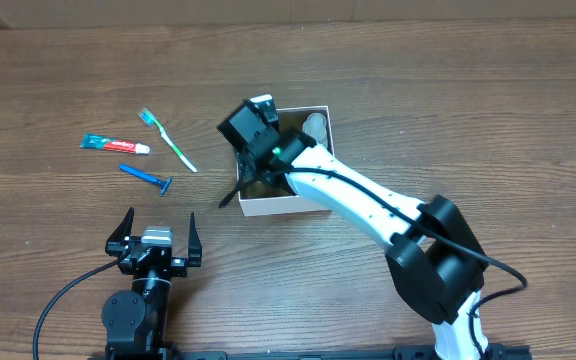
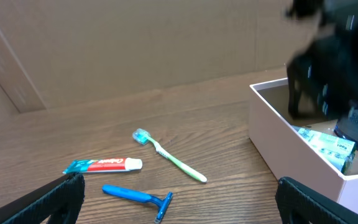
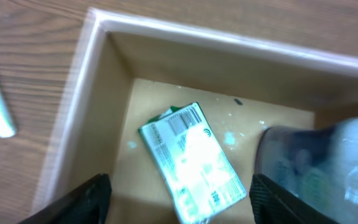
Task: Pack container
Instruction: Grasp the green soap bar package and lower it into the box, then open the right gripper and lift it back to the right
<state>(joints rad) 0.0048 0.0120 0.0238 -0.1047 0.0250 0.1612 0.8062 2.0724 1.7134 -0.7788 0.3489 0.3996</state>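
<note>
The container (image 1: 278,208) is a white-walled box with a brown floor, at the table's middle. My right gripper (image 1: 266,165) is over it, open and empty, its fingers (image 3: 182,205) about at the container's rim. A green-and-white packet (image 3: 191,163) lies flat on the floor below the fingers. A clear bottle (image 3: 319,158) lies to its right. My left gripper (image 1: 156,235) is open and empty near the front edge. A green toothbrush (image 1: 168,140), a toothpaste tube (image 1: 115,146) and a blue razor (image 1: 146,178) lie on the table left of the container.
The left wrist view shows the toothbrush (image 2: 169,157), toothpaste (image 2: 104,165) and razor (image 2: 138,196) ahead of the left gripper (image 2: 179,214). The container (image 2: 291,146) with the packet (image 2: 328,144) is at its right. The table is brown wood.
</note>
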